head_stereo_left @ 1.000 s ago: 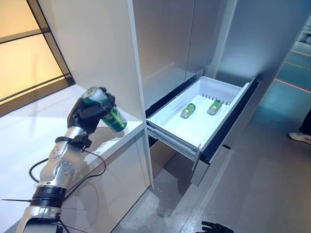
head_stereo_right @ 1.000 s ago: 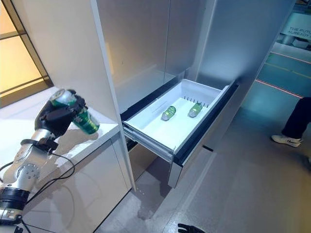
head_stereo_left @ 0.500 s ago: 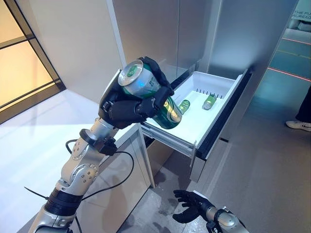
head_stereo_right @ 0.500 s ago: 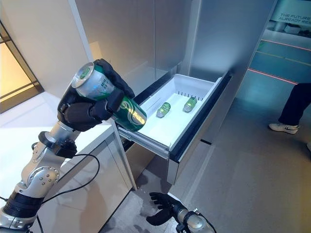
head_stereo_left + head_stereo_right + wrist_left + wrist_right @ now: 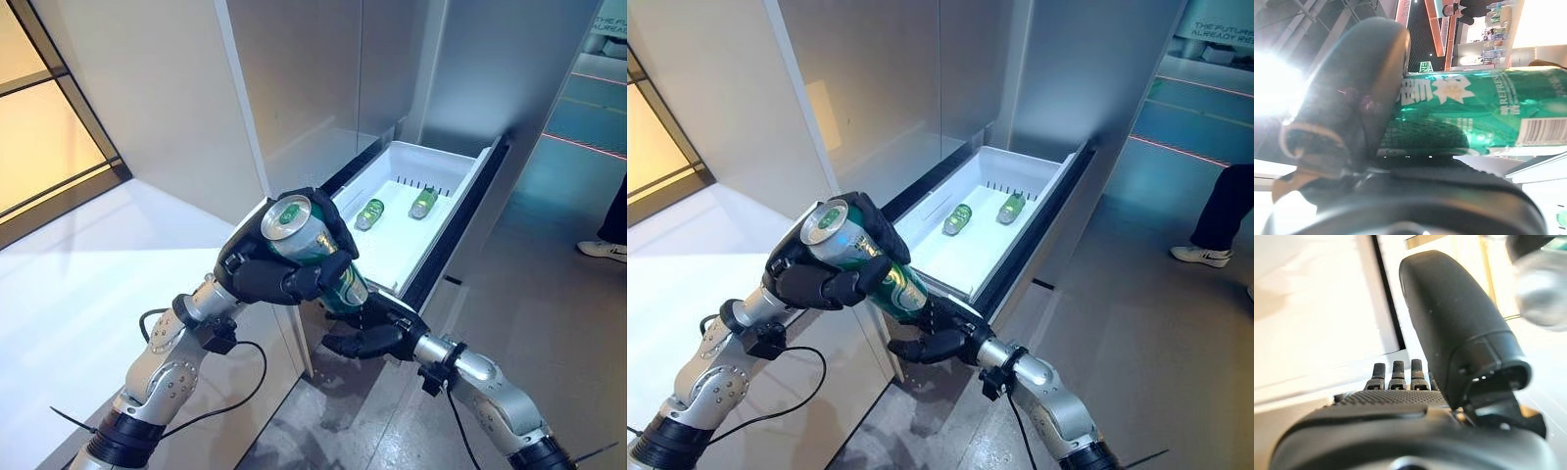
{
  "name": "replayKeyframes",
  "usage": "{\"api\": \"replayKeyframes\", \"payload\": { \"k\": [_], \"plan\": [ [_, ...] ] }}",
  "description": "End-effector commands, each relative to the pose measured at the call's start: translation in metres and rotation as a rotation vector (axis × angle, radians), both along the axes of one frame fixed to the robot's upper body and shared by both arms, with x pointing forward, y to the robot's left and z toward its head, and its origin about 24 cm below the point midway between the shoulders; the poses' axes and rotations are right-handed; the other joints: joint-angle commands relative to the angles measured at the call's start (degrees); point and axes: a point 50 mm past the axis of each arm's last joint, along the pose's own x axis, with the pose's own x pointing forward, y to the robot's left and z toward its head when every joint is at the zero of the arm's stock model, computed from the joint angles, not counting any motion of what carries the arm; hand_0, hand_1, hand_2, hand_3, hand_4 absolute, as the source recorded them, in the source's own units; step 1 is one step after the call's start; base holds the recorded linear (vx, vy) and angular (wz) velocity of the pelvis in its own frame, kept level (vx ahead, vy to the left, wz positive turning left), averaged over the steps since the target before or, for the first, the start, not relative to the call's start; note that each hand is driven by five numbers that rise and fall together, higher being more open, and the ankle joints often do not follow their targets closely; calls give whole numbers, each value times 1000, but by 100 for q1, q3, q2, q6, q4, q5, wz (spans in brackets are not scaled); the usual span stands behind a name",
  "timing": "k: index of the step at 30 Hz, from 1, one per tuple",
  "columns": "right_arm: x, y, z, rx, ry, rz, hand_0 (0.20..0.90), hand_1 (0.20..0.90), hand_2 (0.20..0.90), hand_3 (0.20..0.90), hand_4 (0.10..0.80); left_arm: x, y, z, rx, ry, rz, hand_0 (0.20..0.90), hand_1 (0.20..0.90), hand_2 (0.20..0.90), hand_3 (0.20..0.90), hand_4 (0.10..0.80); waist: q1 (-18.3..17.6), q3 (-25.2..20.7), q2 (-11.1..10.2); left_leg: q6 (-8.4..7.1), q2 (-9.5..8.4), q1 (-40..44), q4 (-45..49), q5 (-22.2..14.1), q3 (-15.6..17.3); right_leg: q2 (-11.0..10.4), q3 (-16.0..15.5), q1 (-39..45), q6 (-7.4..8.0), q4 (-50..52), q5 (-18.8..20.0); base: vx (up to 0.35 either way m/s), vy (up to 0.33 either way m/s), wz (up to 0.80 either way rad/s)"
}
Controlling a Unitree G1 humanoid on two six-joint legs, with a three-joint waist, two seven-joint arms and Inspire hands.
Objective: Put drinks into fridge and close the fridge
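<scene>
My left hand [image 5: 263,280] is shut on a green can [image 5: 336,278], held tilted with its silver top toward me, in front of the open fridge drawer [image 5: 409,247]. The left wrist view shows the can [image 5: 1474,112] under the thumb [image 5: 1366,98]. My right hand [image 5: 375,331] is open, fingers stretched, just beneath the can's lower end; I cannot tell whether it touches. Its straight fingers [image 5: 1400,374] show in the right wrist view. Two green cans [image 5: 369,212] [image 5: 423,203] lie on their sides at the back of the white drawer.
A white counter [image 5: 98,264] lies to my left, ending by the drawer's corner. Tall grey fridge doors [image 5: 313,78] rise behind the drawer. A person's shoe [image 5: 600,252] and leg [image 5: 1225,215] stand on the grey floor at the right.
My left hand has swung the can from the counter over and slightly up before the drawer's front. My right hand has risen from low near the floor to just under the can.
</scene>
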Motion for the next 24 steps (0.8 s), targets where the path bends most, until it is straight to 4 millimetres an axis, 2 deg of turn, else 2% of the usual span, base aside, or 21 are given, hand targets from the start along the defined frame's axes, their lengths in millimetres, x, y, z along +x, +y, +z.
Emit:
{"api": "replayKeyframes", "payload": {
  "k": [1,14,24],
  "plan": [
    [16,9,62,192,-203,34,900,900,900,900,800,2,0,52,-128,-280,-18,300,300,300,200,100,55,-225,-201,164,-329,-26,103,-388,-285,129,-33,-108,183,540,-567,0,0,0],
    [16,19,87,215,-276,96,900,900,900,900,800,3,-14,56,-96,-283,-59,300,300,300,200,100,52,-221,-250,145,-334,-68,116,-359,-305,122,-76,-121,171,513,-531,0,0,0],
    [28,21,104,226,-327,7,900,900,900,900,800,5,-19,57,-104,-287,-75,300,300,300,200,100,63,-230,-247,131,-340,-61,120,-363,-309,124,-98,-102,168,498,-525,0,0,0]
  ]
}}
